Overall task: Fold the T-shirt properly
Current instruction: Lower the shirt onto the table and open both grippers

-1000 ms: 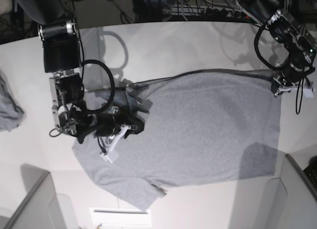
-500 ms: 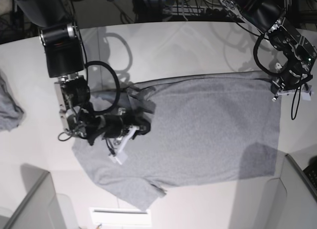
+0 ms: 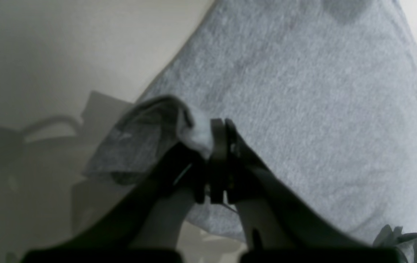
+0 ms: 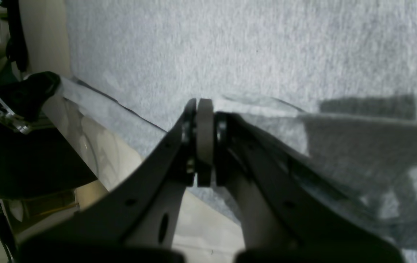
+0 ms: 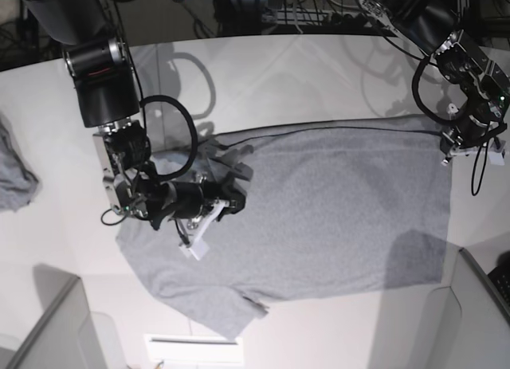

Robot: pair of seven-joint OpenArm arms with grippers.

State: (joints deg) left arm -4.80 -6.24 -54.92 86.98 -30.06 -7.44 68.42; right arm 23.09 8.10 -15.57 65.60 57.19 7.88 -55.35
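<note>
The heather-grey T-shirt [image 5: 319,210], spread across the frame's middle, is being drawn lengthwise into a fold, its upper edge having been carried inward (judging by earlier views), cloth being pinched between the closed right gripper [image 5: 209,217] at left and closed left gripper [image 5: 466,146] at upper right.

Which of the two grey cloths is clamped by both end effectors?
The large heather-grey cotton T-shirt spread mid-table, pinched at opposite ends. The small bunched grey cloth at the table's edge lies untouched.

grey t-shirt [image 5: 335,210] spread flat, arms at edges
</note>
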